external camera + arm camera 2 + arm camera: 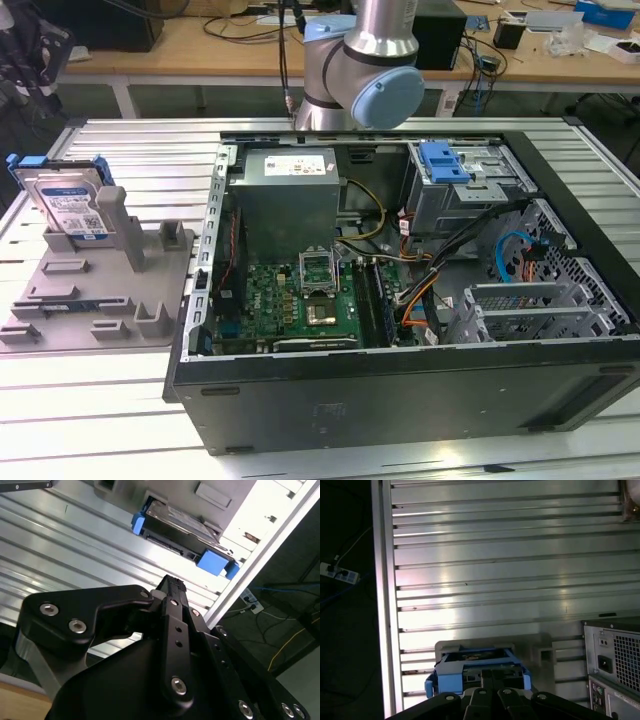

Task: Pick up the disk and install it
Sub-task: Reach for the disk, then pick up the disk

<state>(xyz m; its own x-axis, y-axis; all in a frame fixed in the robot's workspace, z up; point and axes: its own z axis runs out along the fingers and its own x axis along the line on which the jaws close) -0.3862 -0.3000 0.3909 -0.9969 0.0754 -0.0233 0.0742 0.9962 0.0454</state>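
Note:
The disk (70,205), a silver drive with a white-and-blue label and a blue frame, stands on edge in the grey holder (100,290) at the exterior view's left. Both wrist views look at it from a distance: in the second wrist view the disk (182,527) shows its edge and blue corners, and in the first wrist view the disk (475,667) sits just past my fingers. My gripper (493,674) hangs well apart from the disk, its fingers together with nothing between them. The second wrist view shows the gripper (172,582) side-on.
An open computer case (400,390) lies on the slatted metal table (120,420), with a drive cage and blue latch (445,165) at its far right. The arm's shoulder (365,60) stands behind the case. A power strip (337,572) lies on the floor off the table's edge.

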